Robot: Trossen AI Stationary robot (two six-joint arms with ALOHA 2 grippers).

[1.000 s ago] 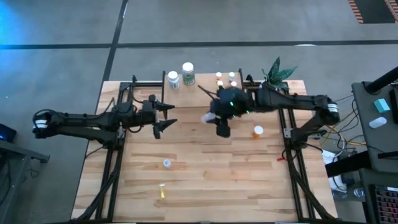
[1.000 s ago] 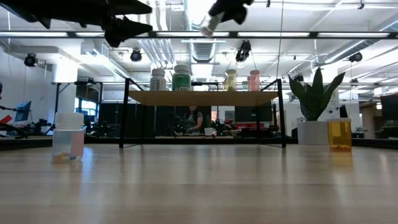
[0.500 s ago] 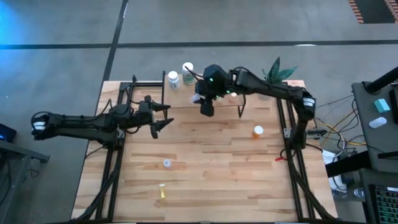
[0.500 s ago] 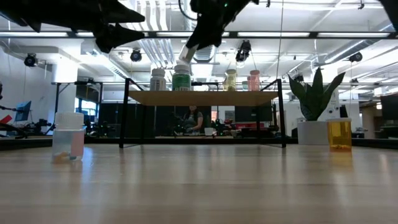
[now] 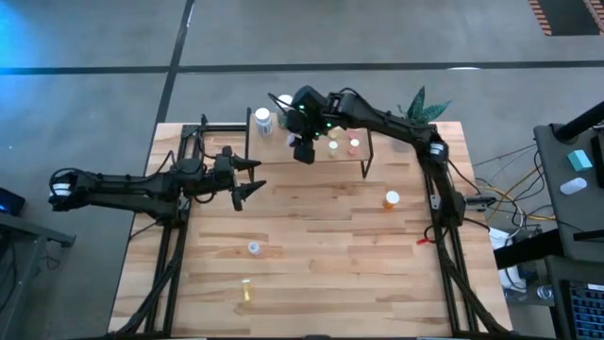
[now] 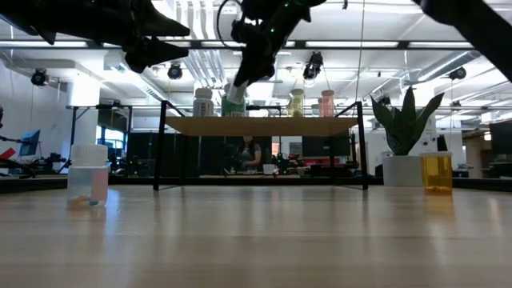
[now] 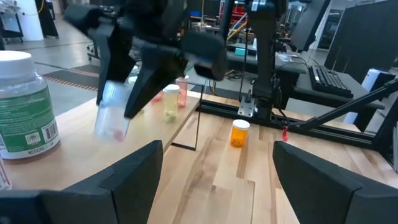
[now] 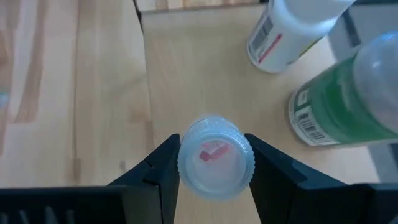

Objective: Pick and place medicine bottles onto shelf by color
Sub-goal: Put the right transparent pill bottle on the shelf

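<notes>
hovering clear bottle above the shelf

clamped in the right gripper [image 8: 214, 165], a clear bottle [image 8: 216, 165] hangs over the shelf [image 5: 321, 151], near the green-labelled bottle [image 8: 345, 99] and a white bottle [image 8: 289, 31]. left gripper [image 5: 253, 177] waits spread apart over the table [image 5: 321, 255].

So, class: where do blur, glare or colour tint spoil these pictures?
Left wrist view: the right gripper and its clear bottle are smeared. High view: a blue tint covers the floor's upper left corner. Low view: ceiling lights glare above the shelf.
</notes>
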